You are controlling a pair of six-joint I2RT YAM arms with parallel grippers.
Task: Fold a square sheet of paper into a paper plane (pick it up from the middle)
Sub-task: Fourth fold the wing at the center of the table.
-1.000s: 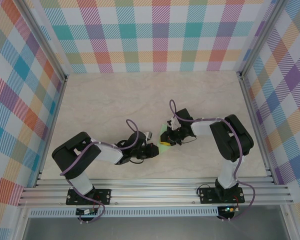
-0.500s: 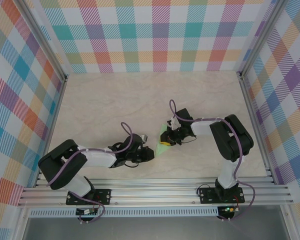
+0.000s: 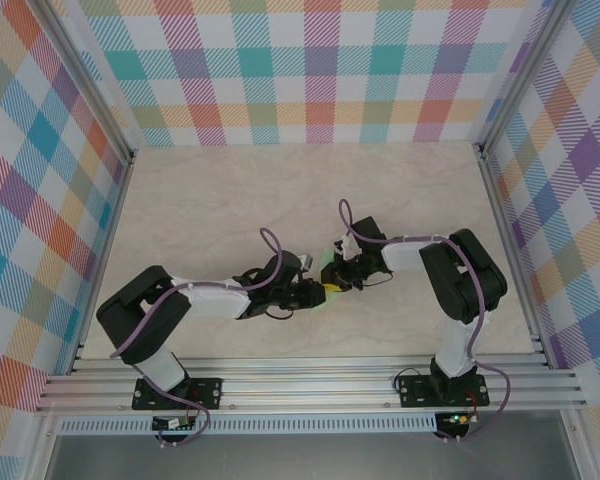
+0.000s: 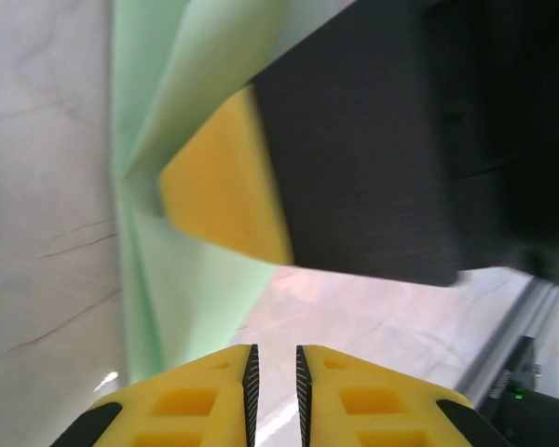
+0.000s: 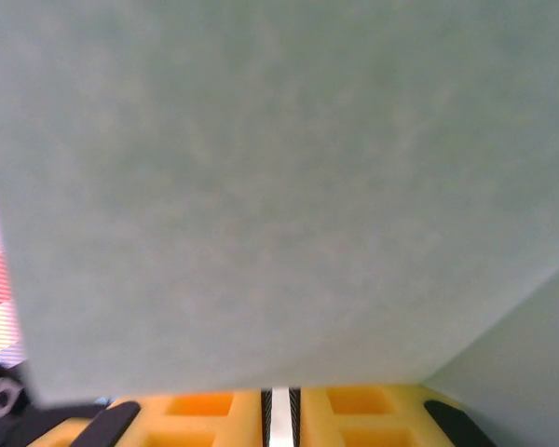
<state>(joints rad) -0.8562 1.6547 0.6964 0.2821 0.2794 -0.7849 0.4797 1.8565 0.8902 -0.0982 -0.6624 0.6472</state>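
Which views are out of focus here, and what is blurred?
Right wrist: the paper sits too near the lens, a soft featureless blur. Left wrist: the paper and the yellow pad on it are smeared. Top external: sharp, evenly lit.

Left arm (image 3: 155, 315), right arm (image 3: 465, 275): same build.
- Joint housings are glossy black and rounded; the links between them are white tubes.
- A purple cable (image 3: 270, 245) runs along each arm, standing off in loops near the wrist.
- Each arm has a flat black base plate (image 3: 177, 392).
- Left gripper (image 4: 273, 391), right gripper (image 5: 279, 410): black bodies. The yellow fingers (image 4: 205, 410) are moulded with rectangular pockets and have black ribbed strips on their inner faces.
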